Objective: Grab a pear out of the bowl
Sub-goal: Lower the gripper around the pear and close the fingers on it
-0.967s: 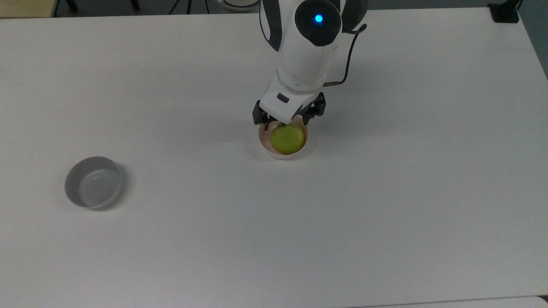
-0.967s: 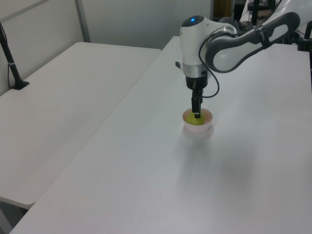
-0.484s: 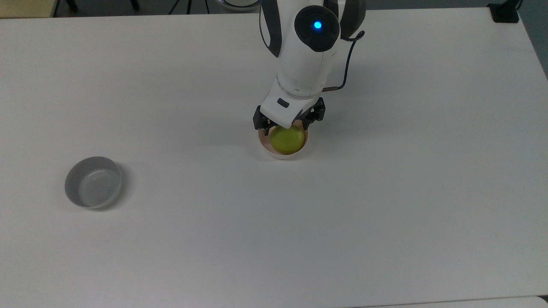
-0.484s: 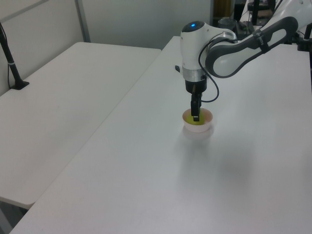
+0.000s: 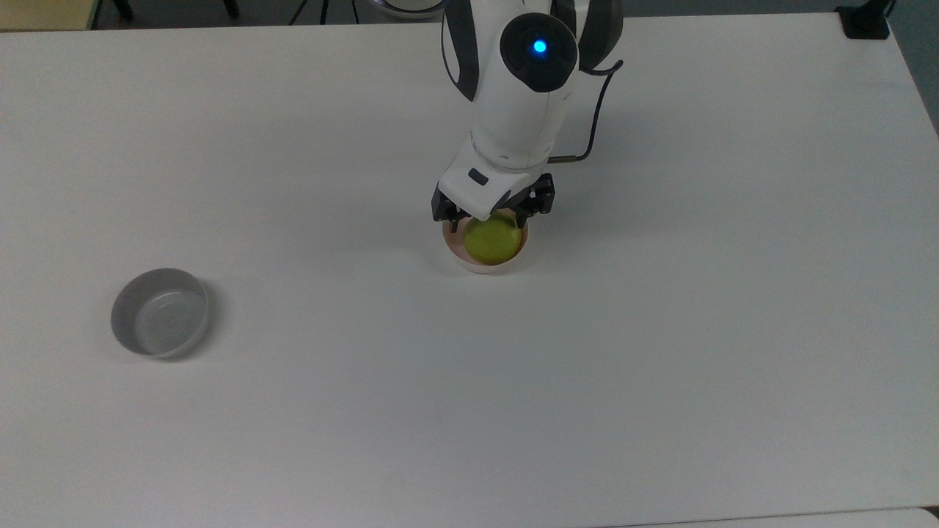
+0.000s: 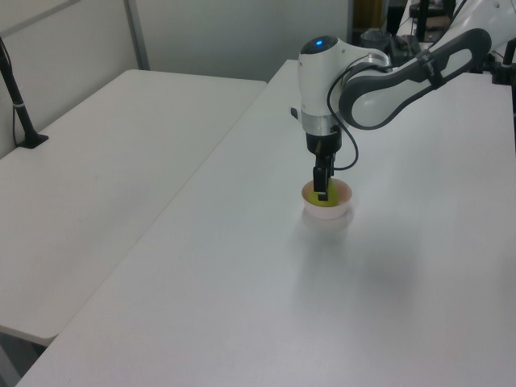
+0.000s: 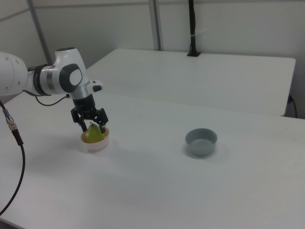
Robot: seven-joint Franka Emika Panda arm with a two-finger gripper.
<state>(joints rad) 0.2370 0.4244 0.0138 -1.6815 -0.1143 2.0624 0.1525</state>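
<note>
A yellow-green pear (image 5: 493, 243) (image 7: 94, 136) sits inside the pale pink bowl (image 5: 450, 249) (image 7: 97, 145) near the table's middle. My gripper (image 5: 490, 220) (image 7: 92, 127) hangs straight down over the bowl and is open. Its black fingers (image 7: 101, 119) straddle the pear's upper part and stem. In the left view the gripper (image 6: 322, 193) reaches down into the bowl (image 6: 332, 216) and covers part of the pear (image 6: 326, 208). The white hand hides the far edge of the pear in the top view.
A grey bowl (image 5: 160, 312) (image 7: 201, 141) stands empty well off toward the top view's left. The white table (image 5: 660, 367) is bare around both bowls. A second table (image 6: 97, 161) stands beside it, and a black cable (image 5: 598, 103) loops off the wrist.
The arm has come slightly lower and nearer over the bowl, so the hand covers more of the pear. Pear and bowl have not moved.
</note>
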